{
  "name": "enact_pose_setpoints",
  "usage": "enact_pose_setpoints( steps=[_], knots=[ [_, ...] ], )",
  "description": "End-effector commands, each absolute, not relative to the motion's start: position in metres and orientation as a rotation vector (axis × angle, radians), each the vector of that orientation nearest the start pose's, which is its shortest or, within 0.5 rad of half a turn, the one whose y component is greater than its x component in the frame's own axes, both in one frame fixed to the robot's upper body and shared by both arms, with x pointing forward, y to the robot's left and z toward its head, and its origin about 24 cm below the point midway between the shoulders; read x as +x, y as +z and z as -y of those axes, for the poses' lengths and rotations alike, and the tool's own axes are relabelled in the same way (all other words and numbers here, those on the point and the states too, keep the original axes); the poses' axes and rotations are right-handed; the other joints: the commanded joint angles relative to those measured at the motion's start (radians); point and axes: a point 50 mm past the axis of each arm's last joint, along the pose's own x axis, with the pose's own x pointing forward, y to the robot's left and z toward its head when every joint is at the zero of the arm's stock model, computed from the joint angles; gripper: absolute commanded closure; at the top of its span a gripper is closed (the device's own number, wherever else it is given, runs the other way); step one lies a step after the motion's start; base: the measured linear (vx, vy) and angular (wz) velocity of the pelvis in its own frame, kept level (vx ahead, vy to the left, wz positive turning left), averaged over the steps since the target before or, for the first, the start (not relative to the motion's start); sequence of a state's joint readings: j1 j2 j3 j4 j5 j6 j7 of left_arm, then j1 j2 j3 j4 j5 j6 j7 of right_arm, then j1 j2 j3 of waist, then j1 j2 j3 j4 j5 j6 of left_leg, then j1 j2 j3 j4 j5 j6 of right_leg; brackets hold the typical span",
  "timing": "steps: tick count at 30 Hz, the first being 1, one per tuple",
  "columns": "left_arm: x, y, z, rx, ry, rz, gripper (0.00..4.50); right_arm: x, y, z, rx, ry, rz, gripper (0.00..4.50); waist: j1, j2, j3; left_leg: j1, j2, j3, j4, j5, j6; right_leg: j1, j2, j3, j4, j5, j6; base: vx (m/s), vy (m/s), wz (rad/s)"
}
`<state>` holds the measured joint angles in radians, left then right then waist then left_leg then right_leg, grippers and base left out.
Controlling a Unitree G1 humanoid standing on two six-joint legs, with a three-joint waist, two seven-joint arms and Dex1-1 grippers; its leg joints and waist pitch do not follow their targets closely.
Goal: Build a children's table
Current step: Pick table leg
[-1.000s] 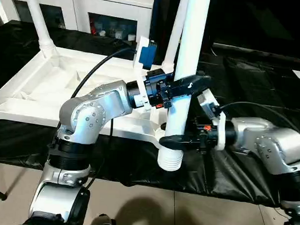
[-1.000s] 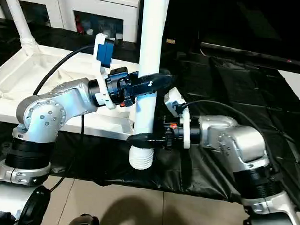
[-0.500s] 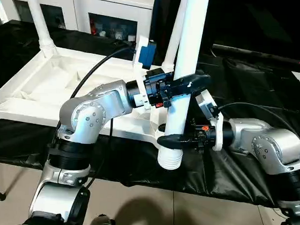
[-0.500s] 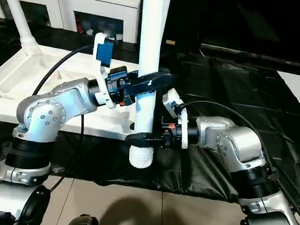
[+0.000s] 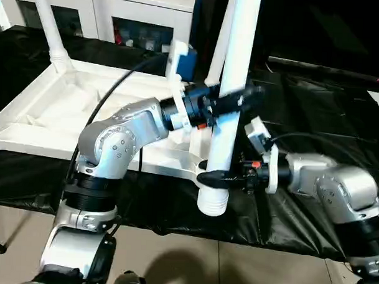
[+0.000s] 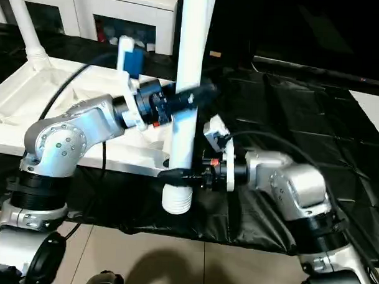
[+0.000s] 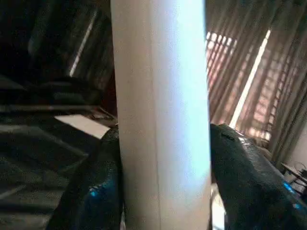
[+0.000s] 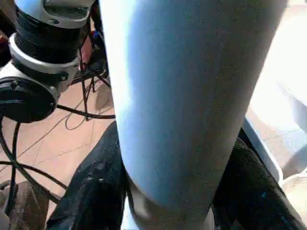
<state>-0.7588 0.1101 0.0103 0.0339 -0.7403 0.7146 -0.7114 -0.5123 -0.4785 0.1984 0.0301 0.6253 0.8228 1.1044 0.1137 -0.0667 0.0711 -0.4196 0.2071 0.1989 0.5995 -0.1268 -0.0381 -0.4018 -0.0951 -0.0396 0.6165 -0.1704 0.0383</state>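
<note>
The children's table lies upside down as a white top [image 5: 60, 106] with ribs on the black-covered bench. Two legs stand in its far corners [image 5: 53, 31] [image 5: 219, 49]. A third white leg [image 5: 232, 75] is held upright at the top's near right corner, its ribbed end [image 5: 212, 205] hanging past the top's near edge. My right gripper [image 5: 212, 178] is shut on this leg just above that end. My left gripper [image 5: 237, 100] sits higher on the same leg, its fingers [image 7: 96, 191] loosely on either side of it.
A white cabinet with glass doors [image 5: 131, 15] stands behind the bench. Wrinkled black sheeting [image 5: 315, 103] covers the bench to the right of the table top. Tiled floor [image 5: 173, 260] lies below the near edge.
My left gripper has loosened and slid a little higher up the leg. My right gripper has closed onto the leg's lower part. The leg itself has barely moved.
</note>
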Motion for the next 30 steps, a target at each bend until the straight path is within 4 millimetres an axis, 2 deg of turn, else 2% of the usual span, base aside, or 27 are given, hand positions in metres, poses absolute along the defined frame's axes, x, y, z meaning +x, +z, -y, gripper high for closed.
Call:
enact_pose_setpoints(
  steps=[1,2,3,4,5,6,7,8,9,10,12,13,14,15,16,17,19,20,21,22,23,25,26,27,28,29,30],
  knots=[
    [0.319,0.235,-0.058,-0.447,-1.213,0.233,1.53,0.288,0.12,0.127,0.246,1.355,-0.406,2.61,0.0,0.007,-0.083,0.047,0.02,-0.016,-0.074,-0.356,-0.101,0.025,-0.039,0.02,-0.082,-0.309,-0.155,0.0,0.0,0.0],
    [0.319,0.235,-0.058,-0.447,-1.213,0.233,1.53,0.288,0.12,0.127,0.246,1.355,-0.406,2.61,-0.001,0.005,-0.085,0.047,0.019,-0.017,-0.073,-0.358,-0.103,0.026,-0.039,0.018,-0.081,-0.31,-0.154,0.0,0.0,0.0],
    [0.323,0.239,-0.063,-0.479,-1.155,0.273,1.53,0.289,0.121,0.126,0.266,1.333,-0.37,2.61,0.003,0.011,-0.086,0.049,0.02,-0.018,-0.073,-0.361,-0.104,0.026,-0.04,0.018,-0.079,-0.304,-0.154,0.0,0.0,0.0],
    [0.33,0.24,-0.068,-0.466,-1.068,0.29,1.53,0.292,0.121,0.125,0.291,1.3,-0.33,2.61,0.001,0.012,-0.086,0.049,0.019,-0.019,-0.073,-0.368,-0.105,0.026,-0.039,0.017,-0.078,-0.302,-0.154,0.0,0.0,0.0],
    [0.331,0.24,-0.069,-0.465,-1.062,0.291,1.53,0.292,0.121,0.125,0.293,1.298,-0.327,2.61,0.001,0.01,-0.086,0.048,0.019,-0.019,-0.075,-0.367,-0.103,0.025,-0.039,0.018,-0.082,-0.302,-0.149,0.0,0.0,0.0],
    [0.338,0.234,-0.076,-0.359,-0.956,0.265,1.53,0.295,0.123,0.126,0.315,1.24,-0.276,2.61,0.0,0.015,-0.085,0.05,0.02,-0.02,-0.076,-0.383,-0.106,0.02,-0.039,0.019,-0.085,-0.315,-0.136,0.0,0.0,0.0],
    [0.343,0.229,-0.081,-0.278,-0.892,0.243,1.53,0.297,0.123,0.127,0.329,1.201,-0.244,2.61,-0.003,0.012,-0.086,0.05,0.018,-0.021,-0.075,-0.387,-0.107,0.021,-0.037,0.017,-0.081,-0.321,-0.129,0.0,0.0,0.0],
    [0.343,0.229,-0.081,-0.278,-0.892,0.243,1.53,0.297,0.123,0.127,0.329,1.201,-0.244,2.61,-0.003,0.014,-0.087,0.051,0.018,-0.022,-0.076,-0.382,-0.11,0.022,-0.036,0.016,-0.081,-0.332,-0.11,0.0,0.0,0.0],
    [0.347,0.22,-0.088,-0.12,-0.807,0.214,1.53,0.301,0.122,0.131,0.318,1.116,-0.215,2.61,-0.001,0.023,-0.087,0.053,0.018,-0.023,-0.077,-0.38,-0.114,0.022,-0.037,0.017,-0.08,-0.327,-0.114,0.0,0.0,0.0],
    [0.347,0.22,-0.088,-0.12,-0.807,0.214,1.53,0.301,0.122,0.131,0.318,1.116,-0.215,2.61,-0.003,0.023,-0.088,0.053,0.02,-0.024,-0.078,-0.377,-0.119,0.018,-0.036,0.018,-0.08,-0.318,-0.102,0.0,0.0,0.0],
    [0.348,0.215,-0.093,-0.059,-0.771,0.193,1.53,0.304,0.119,0.134,0.302,1.065,-0.213,2.61,-0.004,0.022,-0.089,0.052,0.019,-0.022,-0.078,-0.368,-0.121,0.021,-0.035,0.016,-0.076,-0.289,-0.123,0.0,0.0,0.0],
    [0.348,0.201,-0.106,0.118,-0.7,0.144,1.53,0.311,0.112,0.146,0.263,0.897,-0.194,2.61,0.0,0.035,-0.09,0.055,0.021,-0.025,-0.079,-0.369,-0.127,0.017,-0.036,0.017,-0.075,-0.281,-0.122,0.0,0.0,0.0],
    [0.345,0.192,-0.112,0.177,-0.696,0.104,1.53,0.316,0.107,0.155,0.24,0.781,-0.194,2.61,-0.008,0.035,-0.089,0.052,0.017,-0.026,-0.082,-0.38,-0.144,0.017,-0.036,0.016,-0.073,-0.294,-0.116,0.0,0.0,0.0],
    [0.345,0.192,-0.112,0.177,-0.696,0.104,1.53,0.316,0.107,0.155,0.24,0.781,-0.194,2.61,-0.009,0.034,-0.088,0.053,0.016,-0.023,-0.081,-0.384,-0.144,0.015,-0.034,0.016,-0.075,-0.3,-0.118,0.0,0.0,0.0],
    [0.341,0.186,-0.115,0.188,-0.708,0.083,1.53,0.319,0.103,0.163,0.203,0.69,-0.186,2.61,-0.007,0.039,-0.088,0.059,0.016,-0.021,-0.079,-0.394,-0.148,0.01,-0.034,0.018,-0.075,-0.306,-0.127,0.0,0.0,0.0],
    [0.337,0.179,-0.118,0.161,-0.704,0.069,1.53,0.322,0.1,0.17,0.17,0.595,-0.173,2.61,-0.004,0.046,-0.089,0.059,0.016,-0.021,-0.079,-0.403,-0.151,0.011,-0.035,0.019,-0.075,-0.303,-0.139,0.0,0.0,0.0],
    [0.335,0.176,-0.12,0.134,-0.698,0.063,1.53,0.323,0.099,0.174,0.148,0.541,-0.165,2.61,-0.004,0.045,-0.09,0.06,0.014,-0.02,-0.078,-0.416,-0.145,0.012,-0.031,0.018,-0.076,-0.301,-0.147,0.0,0.0,0.0],
    [0.334,0.171,-0.125,0.122,-0.63,0.08,1.53,0.326,0.1,0.178,0.121,0.466,-0.119,2.61,-0.002,0.061,-0.09,0.057,0.014,-0.024,-0.08,-0.423,-0.145,0.014,-0.033,0.018,-0.072,-0.291,-0.152,0.0,0.0,0.0],
    [0.333,0.169,-0.127,0.117,-0.607,0.082,1.53,0.326,0.1,0.179,0.116,0.443,-0.119,2.61,-0.012,0.048,-0.087,0.051,0.014,-0.023,-0.083,-0.437,-0.141,0.016,-0.031,0.016,-0.077,-0.293,-0.152,0.0,0.0,0.0],
    [0.324,0.153,-0.142,0.083,-0.44,0.077,1.53,0.322,0.099,0.182,0.064,0.33,-0.102,2.61,-0.011,0.059,-0.087,0.053,0.018,-0.024,-0.081,-0.438,-0.138,0.016,-0.033,0.018,-0.074,-0.289,-0.152,0.0,0.0,0.0],
    [0.319,0.146,-0.149,0.07,-0.371,0.066,1.53,0.32,0.098,0.183,0.036,0.3,-0.092,2.61,-0.019,0.046,-0.083,0.043,0.014,-0.021,-0.084,-0.423,-0.119,0.023,-0.03,0.017,-0.081,-0.308,-0.138,0.0,0.0,0.0],
    [0.319,0.146,-0.149,0.07,-0.371,0.066,1.53,0.32,0.098,0.183,0.036,0.3,-0.092,2.61,-0.021,0.053,-0.087,0.048,0.01,-0.018,-0.077,-0.42,-0.102,0.018,-0.03,0.019,-0.085,-0.347,-0.12,0.0,0.0,0.0],
    [0.302,0.128,-0.171,0.075,-0.211,0.019,1.53,0.304,0.092,0.179,0.048,0.266,-0.115,2.61,-0.025,0.053,-0.089,0.047,0.007,-0.019,-0.075,-0.418,-0.095,0.017,-0.026,0.018,-0.091,-0.385,-0.103,0.0,0.0,0.0],
    [0.295,0.121,-0.178,0.067,-0.17,-0.015,1.53,0.298,0.09,0.178,0.062,0.26,-0.127,2.61,-0.027,0.051,-0.086,0.04,0.013,-0.022,-0.082,-0.397,-0.088,0.024,-0.027,0.019,-0.089,-0.358,-0.092,0.0,0.0,0.0],
    [0.291,0.117,-0.182,0.061,-0.146,-0.038,1.53,0.294,0.088,0.176,0.07,0.257,-0.133,2.61,-0.033,0.052,-0.083,0.035,0.01,-0.023,-0.085,-0.397,-0.077,0.022,-0.024,0.016,-0.09,-0.38,-0.081,0.0,0.0,0.0],
    [0.291,0.117,-0.182,0.061,-0.146,-0.038,1.53,0.294,0.088,0.176,0.07,0.257,-0.133,2.61,-0.035,0.054,-0.085,0.039,0.009,-0.022,-0.083,-0.407,-0.077,0.019,-0.021,0.016,-0.092,-0.396,-0.076,0.0,0.0,0.0],
    [0.283,0.115,-0.189,0.086,-0.113,-0.013,1.53,0.286,0.083,0.172,0.039,0.273,-0.142,2.61,-0.036,0.05,-0.085,0.047,0.008,-0.022,-0.079,-0.436,-0.077,0.009,-0.019,0.016,-0.101,-0.44,-0.068,0.0,0.0,0.0]
  ],
)
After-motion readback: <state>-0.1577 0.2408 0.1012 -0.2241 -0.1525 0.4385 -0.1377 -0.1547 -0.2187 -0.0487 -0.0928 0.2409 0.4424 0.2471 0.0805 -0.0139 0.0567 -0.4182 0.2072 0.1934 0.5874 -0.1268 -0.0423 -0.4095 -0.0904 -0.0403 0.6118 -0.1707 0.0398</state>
